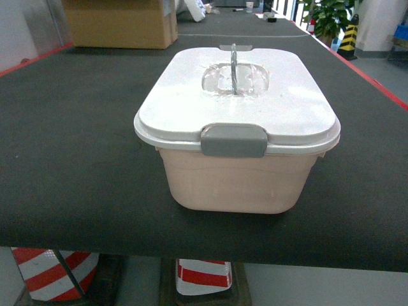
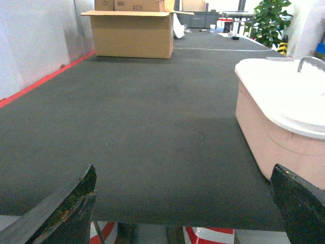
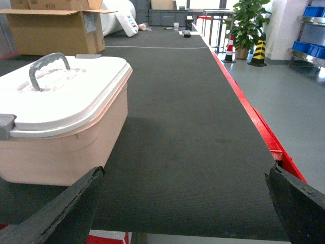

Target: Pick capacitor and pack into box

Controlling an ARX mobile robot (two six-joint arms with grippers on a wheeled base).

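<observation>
A pale pink plastic box [image 1: 236,182] with a white lid [image 1: 236,95] sits in the middle of the long table covered in dark grey cloth [image 1: 70,159], right in front of the robot, where both arms could get to it. The lid is on, and the grey clip [image 1: 234,141] at the front looks pressed down, so the box is shut. A thin grey handle [image 1: 234,70] stands up from the clear dip in the top of the lid. No capacitor shows anywhere on the cloth. It could be inside the shut box, or somewhere out of sight; the pictures cannot tell which. The left gripper [image 2: 190,203] waits low at the near edge of the table, just left of the box, with its two dark fingers [image 2: 61,208] spread wide and nothing between them. The right gripper [image 3: 185,203] waits the same way on the other side, fingers wide apart and holding nothing. A big brown cardboard box [image 1: 121,22] stands far back on the table, well away.
</observation>
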